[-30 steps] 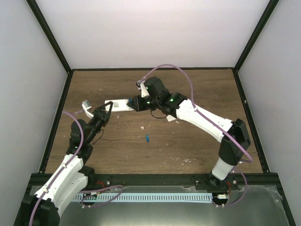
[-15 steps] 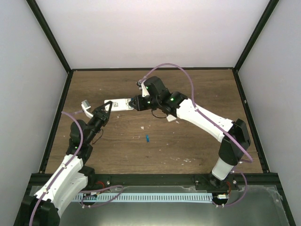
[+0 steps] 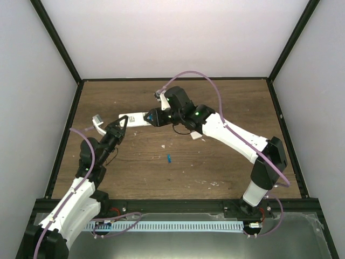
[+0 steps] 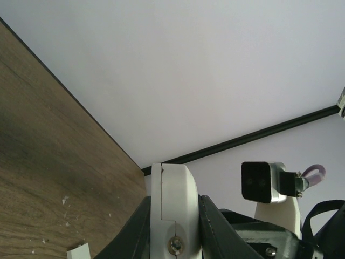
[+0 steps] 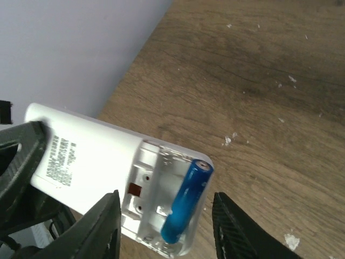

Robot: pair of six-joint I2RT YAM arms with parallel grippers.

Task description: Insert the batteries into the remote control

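The remote control (image 5: pixel 91 159) is a white bar held above the table, its back up and its battery bay uncovered. One blue battery (image 5: pixel 186 202) lies slanted in that bay. My right gripper (image 5: pixel 166 194) is open, one finger (image 5: pixel 102 229) on each side of the bay end, touching nothing. My left gripper (image 4: pixel 174 198) is shut on the remote's other end (image 4: pixel 172 189). From above, the remote (image 3: pixel 135 118) spans between the left gripper (image 3: pixel 119 127) and the right gripper (image 3: pixel 152 116). A second blue battery (image 3: pixel 168 158) lies loose on the wood.
A small white piece (image 3: pixel 195 136) lies on the table under the right forearm. White crumbs dot the wooden table (image 3: pixel 215 162). Black frame posts and white walls close in the back and both sides.
My right gripper's jaws have spread apart at the remote's open end, leaving the blue battery lying in the bay. The left arm and the remote have stayed put.
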